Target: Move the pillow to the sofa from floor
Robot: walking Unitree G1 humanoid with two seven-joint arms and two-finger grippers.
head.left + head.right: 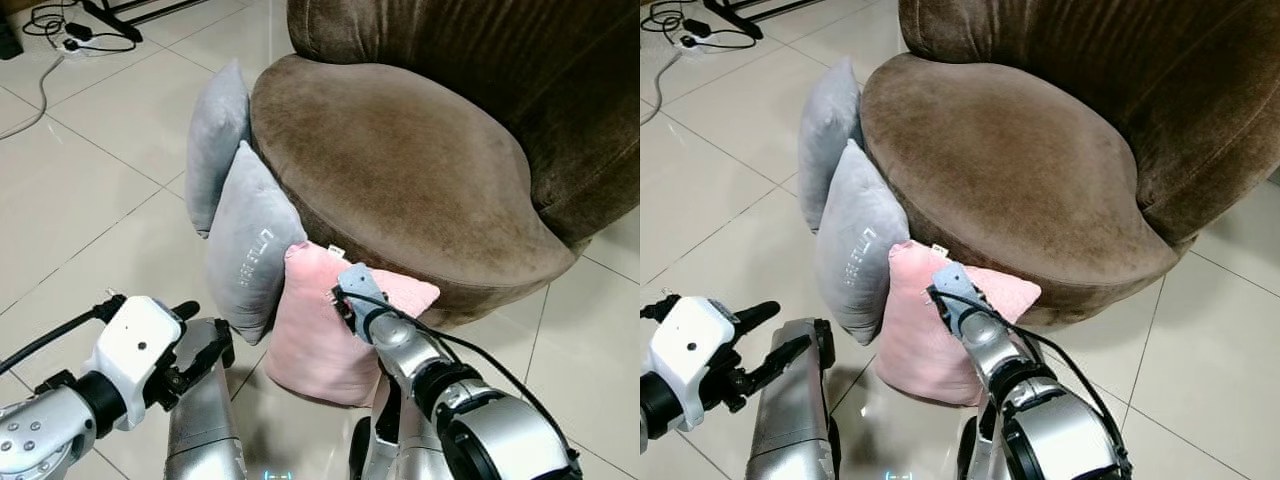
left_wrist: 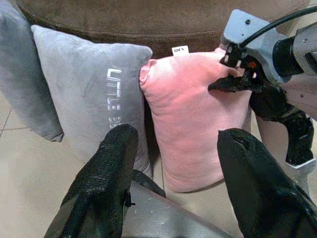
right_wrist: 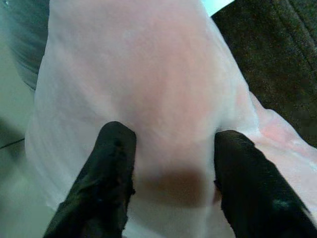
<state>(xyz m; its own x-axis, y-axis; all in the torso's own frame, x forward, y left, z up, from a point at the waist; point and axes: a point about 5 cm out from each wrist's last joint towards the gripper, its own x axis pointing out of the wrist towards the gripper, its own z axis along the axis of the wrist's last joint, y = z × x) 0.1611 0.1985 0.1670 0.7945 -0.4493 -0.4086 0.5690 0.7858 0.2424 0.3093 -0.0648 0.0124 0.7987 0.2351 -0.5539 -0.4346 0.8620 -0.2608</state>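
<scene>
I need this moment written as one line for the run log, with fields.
stage: reaching | right gripper: open, fingers against pink pillow | left gripper: open, short of pillow | pillow: on floor, leaning on brown sofa | beside: two grey pillows

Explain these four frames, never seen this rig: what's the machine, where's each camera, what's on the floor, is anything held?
It is a walking humanoid robot with two silver arms, each ending in two long black fingers. Two pictures come from its head, looking down; the other two come from cameras on its wrists, looking along the fingers.

On the tiled floor, three cushions lean against a round brown velvet sofa: two grey velvet pillows and a soft pink square pillow, nearest the robot.

The right gripper has its open fingers pressed against the pink pillow, one on each side of a bulge of fabric, not yet closed. The left gripper is open, short of the pillows, holding nothing.
</scene>
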